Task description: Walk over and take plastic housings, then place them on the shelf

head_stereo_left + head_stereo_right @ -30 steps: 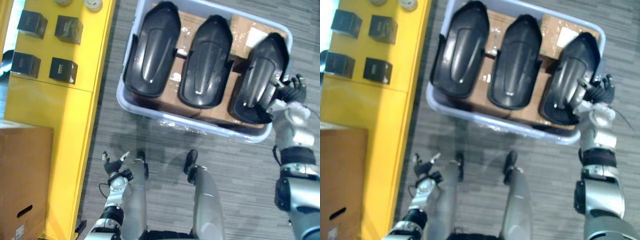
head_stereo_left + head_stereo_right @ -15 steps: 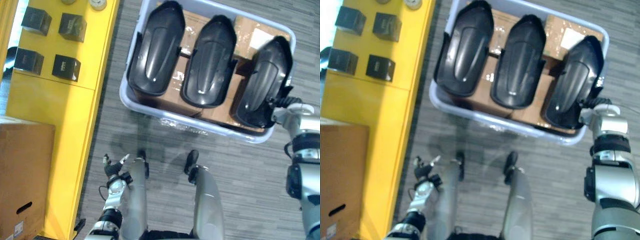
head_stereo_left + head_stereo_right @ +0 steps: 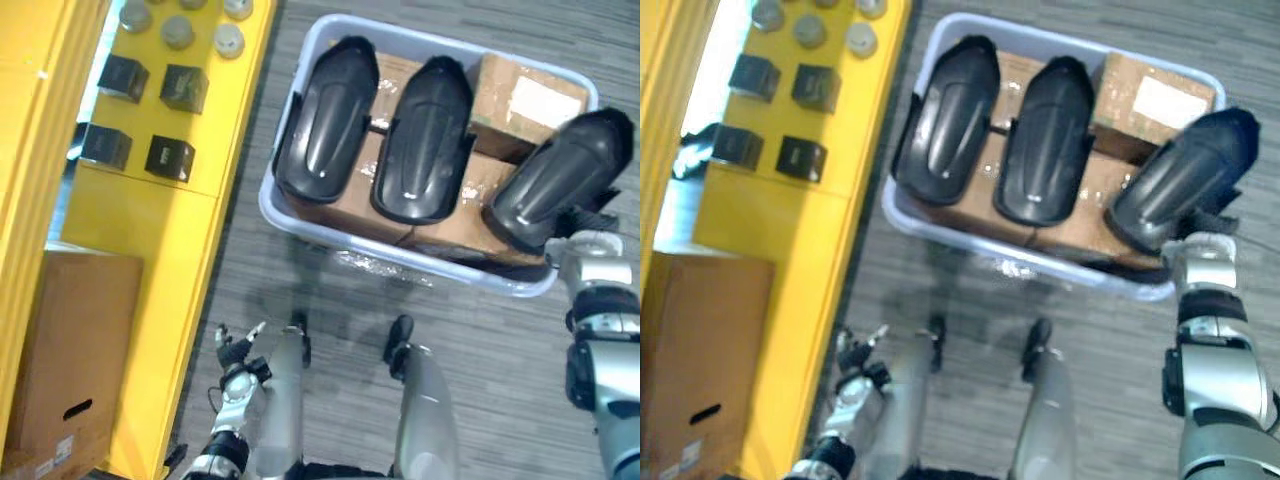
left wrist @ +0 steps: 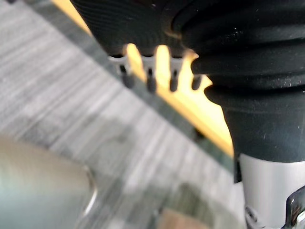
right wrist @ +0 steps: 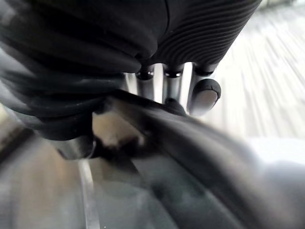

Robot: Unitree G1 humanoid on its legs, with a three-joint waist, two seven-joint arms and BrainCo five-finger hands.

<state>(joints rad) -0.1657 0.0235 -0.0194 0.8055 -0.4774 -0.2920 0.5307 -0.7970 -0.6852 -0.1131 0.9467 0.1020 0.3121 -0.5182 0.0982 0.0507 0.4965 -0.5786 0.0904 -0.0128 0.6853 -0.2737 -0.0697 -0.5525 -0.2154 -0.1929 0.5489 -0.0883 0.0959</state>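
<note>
The right hand (image 5: 172,87) pinches the rim of the housing (image 3: 555,190), which stands tilted at the right end of the bin (image 3: 400,262). It seems a stiff, light, glossy shell, probably slippery, so the rim gives the best hold. The left hand (image 3: 238,345) hangs released.

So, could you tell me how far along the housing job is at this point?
Done: the walk; the robot stands at the bin. In hand: the right hand seems curled round the rim of the right housing, which is tilted apart from the others. Left: it, the left housing and the middle housing all have to reach the yellow shelf. The left hand hangs open.
</note>
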